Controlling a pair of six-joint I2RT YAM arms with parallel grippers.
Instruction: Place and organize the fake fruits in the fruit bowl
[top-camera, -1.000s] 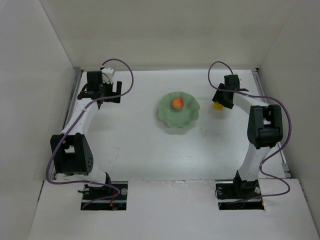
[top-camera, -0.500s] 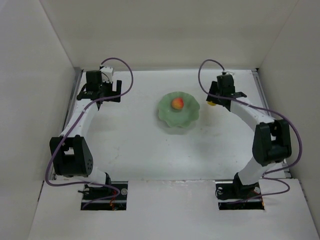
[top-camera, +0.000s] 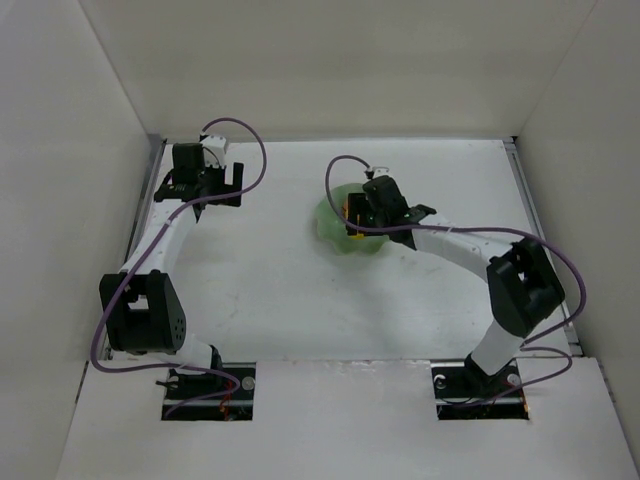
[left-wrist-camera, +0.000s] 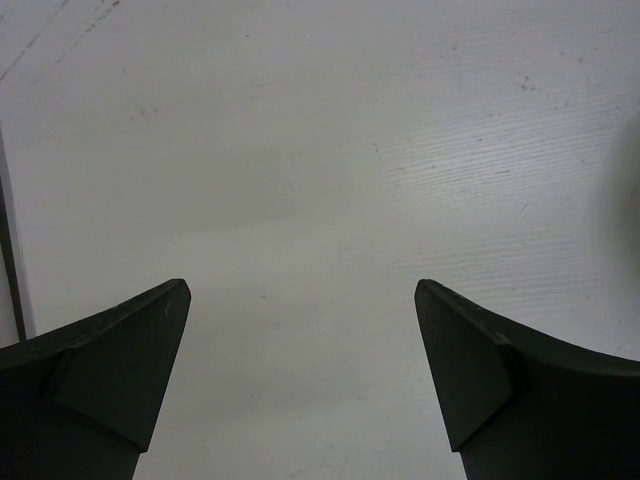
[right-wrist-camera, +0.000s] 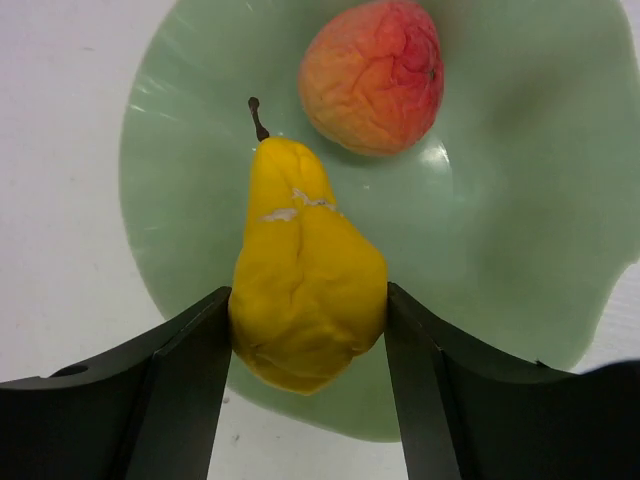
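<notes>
The pale green wavy-rimmed bowl (right-wrist-camera: 520, 200) sits toward the tabletop's (top-camera: 280, 290) far edge. A wrinkled red-orange peach (right-wrist-camera: 372, 75) lies in it. My right gripper (right-wrist-camera: 308, 298) pinches the yellow pear's (right-wrist-camera: 305, 260) fat end above the bowl, stem toward the peach. My left gripper (left-wrist-camera: 303, 290) gapes wide, holding nothing.

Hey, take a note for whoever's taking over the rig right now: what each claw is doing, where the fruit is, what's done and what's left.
Claws: the left claw is open and empty over the table. The right claw is shut on the pear, held over the bowl; I can't tell if it touches.
Fruit: the peach lies in the bowl, apart from the pear.
Done: pear picked up and brought over the bowl.
Left: release the pear beside the peach, then back the arm away.
</notes>
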